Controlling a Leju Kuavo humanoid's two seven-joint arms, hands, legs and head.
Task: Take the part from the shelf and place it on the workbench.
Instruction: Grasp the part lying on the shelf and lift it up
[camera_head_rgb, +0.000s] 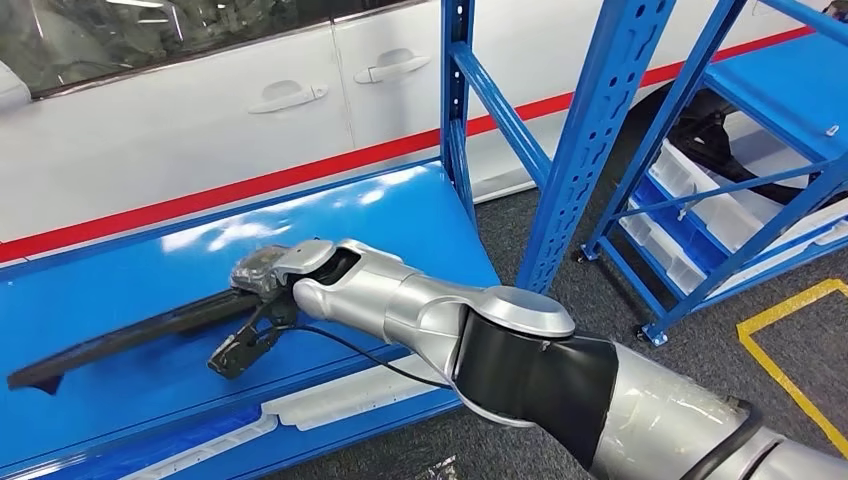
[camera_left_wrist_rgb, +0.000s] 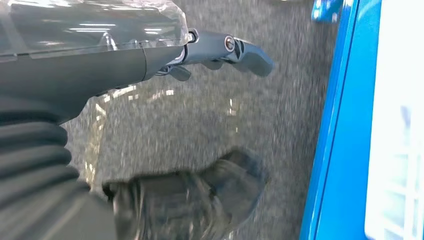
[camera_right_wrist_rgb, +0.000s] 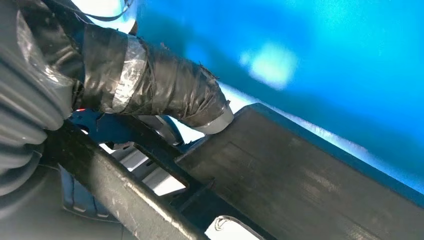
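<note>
A long black part (camera_head_rgb: 140, 338) is held up above the glossy blue shelf board (camera_head_rgb: 380, 215), running from the left edge toward the middle. My right hand (camera_head_rgb: 262, 300) is at the part's right end. In the right wrist view its taped thumb (camera_right_wrist_rgb: 150, 80) presses on the top of the part (camera_right_wrist_rgb: 300, 180) and darker fingers reach beneath it, so the hand grips the part. My left hand (camera_left_wrist_rgb: 220, 50) hangs over the grey floor, fingers stretched out and holding nothing.
A white car body (camera_head_rgb: 200, 110) with a red stripe stands behind the shelf. Blue uprights (camera_head_rgb: 455, 100) rise at the board's right end. A second blue rack (camera_head_rgb: 740, 190) with white bins stands to the right, beside a yellow floor line (camera_head_rgb: 790, 310).
</note>
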